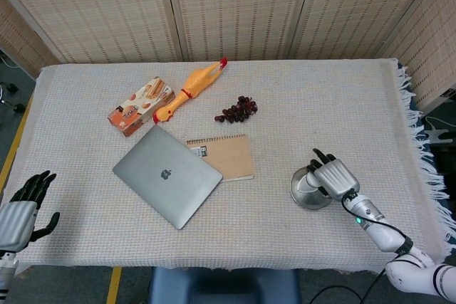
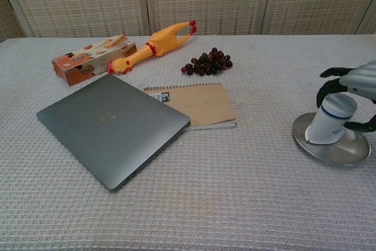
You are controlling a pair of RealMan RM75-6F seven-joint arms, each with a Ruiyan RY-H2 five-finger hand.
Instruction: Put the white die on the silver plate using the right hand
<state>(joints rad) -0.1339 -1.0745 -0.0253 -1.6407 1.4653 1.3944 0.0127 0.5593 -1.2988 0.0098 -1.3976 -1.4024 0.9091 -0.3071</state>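
Fingers of the right hand curl around the top of the white die, a rounded white piece with a blue band, which stands on the silver plate near the table's right edge. Off the near left corner, the left hand hangs with fingers spread, holding nothing. Farther back lie a laptop, notebook, grapes, rubber chicken and snack box.

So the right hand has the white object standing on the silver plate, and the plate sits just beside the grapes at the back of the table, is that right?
Not quite. The right hand does have the white object on the silver plate, but the plate is at the near right of the table, well apart from the grapes, which lie further back near the rubber chicken. The head view shows this.
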